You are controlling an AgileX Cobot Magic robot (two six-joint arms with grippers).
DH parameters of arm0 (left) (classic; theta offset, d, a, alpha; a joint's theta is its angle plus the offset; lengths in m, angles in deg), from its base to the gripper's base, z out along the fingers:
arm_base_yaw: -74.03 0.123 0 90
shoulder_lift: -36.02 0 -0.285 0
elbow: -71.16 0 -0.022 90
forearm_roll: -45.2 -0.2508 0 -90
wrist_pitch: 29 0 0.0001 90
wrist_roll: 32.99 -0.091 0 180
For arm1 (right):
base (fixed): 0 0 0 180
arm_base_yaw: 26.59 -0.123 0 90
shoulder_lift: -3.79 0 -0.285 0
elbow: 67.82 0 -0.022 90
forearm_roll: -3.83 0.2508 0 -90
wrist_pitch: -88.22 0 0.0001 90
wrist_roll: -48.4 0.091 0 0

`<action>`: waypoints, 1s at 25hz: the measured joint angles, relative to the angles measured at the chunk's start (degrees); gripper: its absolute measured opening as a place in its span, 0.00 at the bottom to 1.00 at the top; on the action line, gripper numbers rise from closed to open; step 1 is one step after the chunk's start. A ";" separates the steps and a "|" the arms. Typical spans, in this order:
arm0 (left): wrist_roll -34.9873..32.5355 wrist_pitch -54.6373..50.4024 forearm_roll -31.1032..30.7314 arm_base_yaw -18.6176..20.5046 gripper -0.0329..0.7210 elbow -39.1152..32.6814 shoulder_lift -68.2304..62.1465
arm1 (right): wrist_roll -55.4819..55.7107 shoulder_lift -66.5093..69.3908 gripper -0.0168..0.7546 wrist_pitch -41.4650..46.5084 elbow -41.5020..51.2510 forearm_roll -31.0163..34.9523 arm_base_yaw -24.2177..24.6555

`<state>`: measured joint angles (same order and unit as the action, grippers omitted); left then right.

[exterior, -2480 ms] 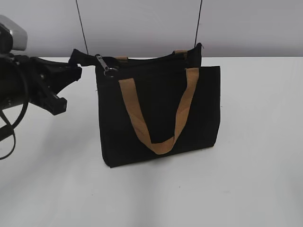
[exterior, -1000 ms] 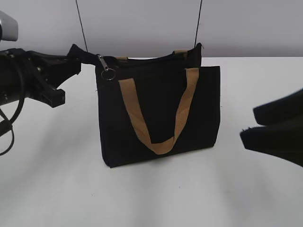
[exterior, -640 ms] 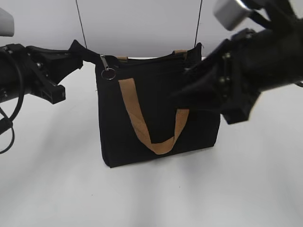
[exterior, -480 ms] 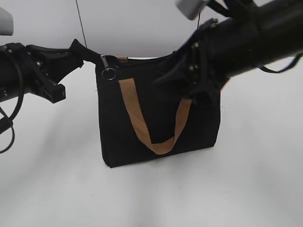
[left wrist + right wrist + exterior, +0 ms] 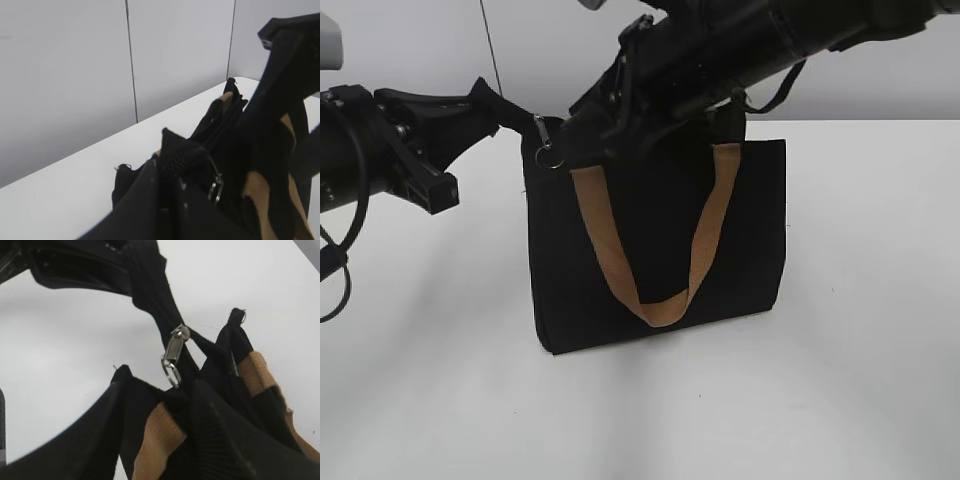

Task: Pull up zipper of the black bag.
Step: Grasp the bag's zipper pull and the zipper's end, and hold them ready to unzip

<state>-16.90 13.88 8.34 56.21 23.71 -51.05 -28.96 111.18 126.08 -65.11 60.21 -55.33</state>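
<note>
The black bag (image 5: 655,240) stands upright on the white table (image 5: 860,380). Its left corner tab is pinched by the closed left gripper (image 5: 485,108). The zipper (image 5: 546,145) hangs just beside it. The right gripper (image 5: 582,128) is placed over the bag's top; it is about half open.

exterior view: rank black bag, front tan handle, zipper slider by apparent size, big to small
1. black bag, by far the largest.
2. front tan handle, a loop across the bag's front panel.
3. zipper, a tiny silver slider with ring at the bag's top left corner.
</note>
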 joint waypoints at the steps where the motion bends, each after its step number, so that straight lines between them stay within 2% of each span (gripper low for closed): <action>1: 0.00 0.14 0.00 0.00 0.06 0.00 0.00 | 0.00 0.83 0.46 0.00 -0.64 0.73 0.00; 5: 0.34 1.39 0.00 0.00 0.06 0.00 0.00 | 0.00 3.37 0.43 -0.06 -2.58 3.09 0.00; 15: 1.05 1.81 0.00 -0.07 0.06 0.00 0.00 | -0.05 6.28 0.42 -0.06 -2.83 3.34 0.00; 25: 1.21 1.86 0.00 -0.07 0.06 0.00 0.00 | -0.13 6.78 0.23 -0.01 -3.23 3.52 0.00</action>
<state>-15.70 15.74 8.34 56.14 23.71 -51.05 -29.09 117.97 126.07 -68.34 63.73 -55.33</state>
